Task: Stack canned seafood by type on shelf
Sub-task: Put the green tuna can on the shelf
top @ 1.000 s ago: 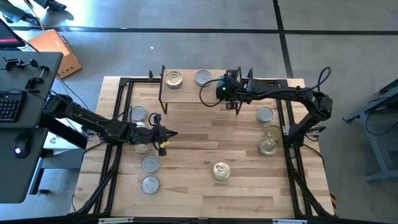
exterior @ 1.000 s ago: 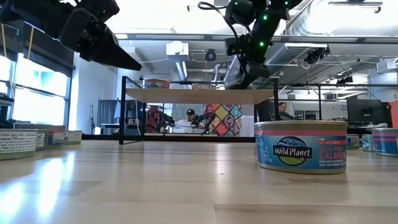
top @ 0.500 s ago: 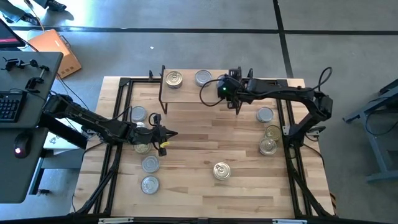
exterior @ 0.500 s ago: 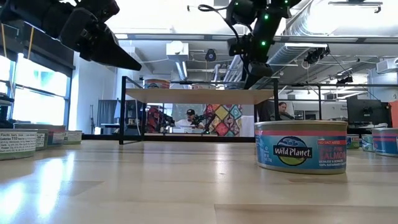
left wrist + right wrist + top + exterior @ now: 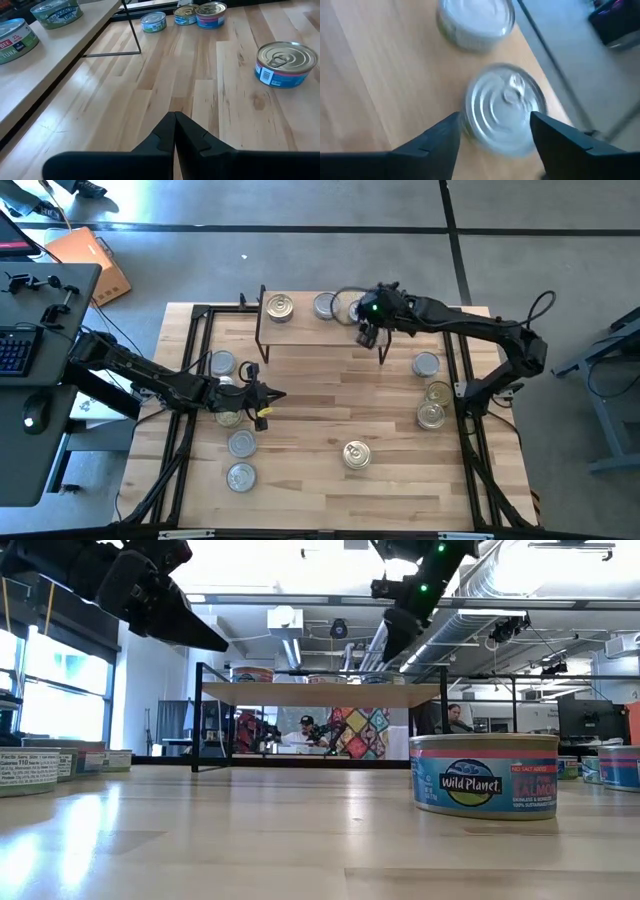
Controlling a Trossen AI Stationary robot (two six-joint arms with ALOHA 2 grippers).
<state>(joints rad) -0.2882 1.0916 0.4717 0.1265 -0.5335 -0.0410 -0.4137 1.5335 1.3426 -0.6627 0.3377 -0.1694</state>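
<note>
High view: the right tool [image 5: 366, 332], fingers apart and empty, has lifted off a tin [image 5: 349, 308] newly set on the shelf [image 5: 300, 328]. That placement looks finished. The left tool [image 5: 268, 398], pressed together, waits near the counter's [image 5: 330, 400] left edge.

Shiny metal tins [image 5: 356, 454]; pale matt wood shelf [image 5: 300, 327].

Silvery-lidded green-and-blue tin [image 5: 484, 775], light wood shelf [image 5: 320, 694].

Butcher-block tabletop [image 5: 330, 400] edged by black frame rails [image 5: 195, 360]; off its left side a dark desk [image 5: 45, 330] with keyboard [image 5: 15, 350] and mouse [image 5: 30, 420], cardboard box [image 5: 95, 265] on grey floor; seated person [image 5: 305, 730] in background room.
</note>
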